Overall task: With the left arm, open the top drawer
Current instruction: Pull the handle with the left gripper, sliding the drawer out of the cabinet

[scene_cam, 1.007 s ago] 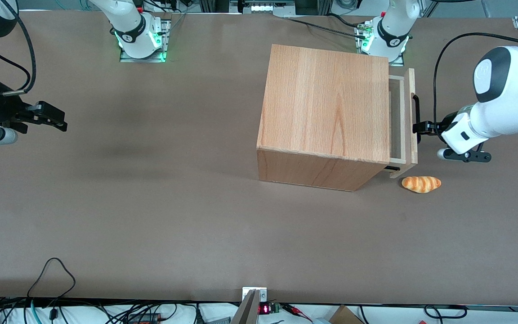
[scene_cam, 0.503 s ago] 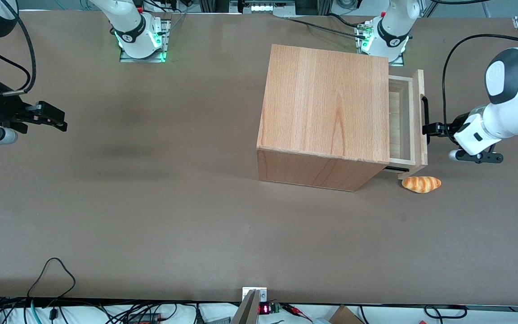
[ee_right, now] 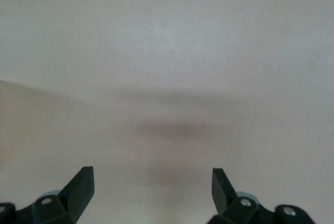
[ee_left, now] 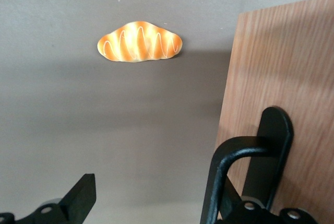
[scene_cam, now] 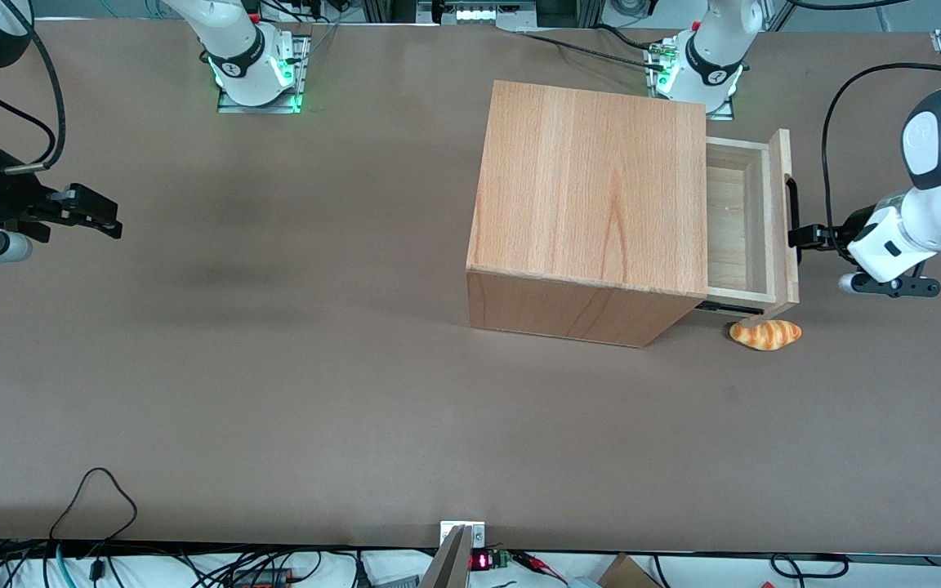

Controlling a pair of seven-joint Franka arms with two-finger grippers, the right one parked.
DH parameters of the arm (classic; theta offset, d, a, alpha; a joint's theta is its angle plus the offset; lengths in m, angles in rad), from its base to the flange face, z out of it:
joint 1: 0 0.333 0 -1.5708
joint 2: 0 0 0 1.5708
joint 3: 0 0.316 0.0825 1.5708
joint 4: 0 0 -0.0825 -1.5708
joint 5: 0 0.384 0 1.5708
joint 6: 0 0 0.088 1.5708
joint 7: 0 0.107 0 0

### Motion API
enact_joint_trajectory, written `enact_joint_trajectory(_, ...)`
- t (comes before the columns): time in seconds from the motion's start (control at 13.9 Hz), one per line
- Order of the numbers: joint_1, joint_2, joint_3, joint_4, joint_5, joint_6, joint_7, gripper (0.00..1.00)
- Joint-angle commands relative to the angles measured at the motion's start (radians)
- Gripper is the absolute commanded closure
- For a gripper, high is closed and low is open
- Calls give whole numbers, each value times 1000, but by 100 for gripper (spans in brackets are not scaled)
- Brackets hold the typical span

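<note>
The top drawer (scene_cam: 744, 216) stands partly pulled out of the wooden cabinet (scene_cam: 593, 188), its pale inside showing. Its flat front (scene_cam: 781, 204) carries the long black bar handle (scene_cam: 791, 214). The left arm (scene_cam: 920, 212) reaches in from the working arm's end of the table. Its gripper (scene_cam: 802, 237) is at the handle, in front of the drawer. In the left wrist view the gripper (ee_left: 152, 185) is open. One finger (ee_left: 83, 192) stands free, and the handle (ee_left: 232, 156) crosses over the other against the drawer front (ee_left: 282, 67).
A toy croissant (scene_cam: 765, 334) lies on the brown table beside the drawer's front corner, nearer to the front camera than the gripper. It also shows in the left wrist view (ee_left: 139, 42). The arm bases (scene_cam: 703, 65) stand at the table's back edge.
The drawer has slid farther out of the cabinet toward the working arm's end. The gripper and left arm have moved back with the handle. The croissant has not moved.
</note>
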Motion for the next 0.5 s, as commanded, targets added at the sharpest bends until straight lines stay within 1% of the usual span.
enact_joint_trajectory(0.0, 31, 37, -3, 31, 33, 27, 27, 0)
enact_joint_trajectory(0.43, 73, 48, -3, 33, 35, 44, 49, 0)
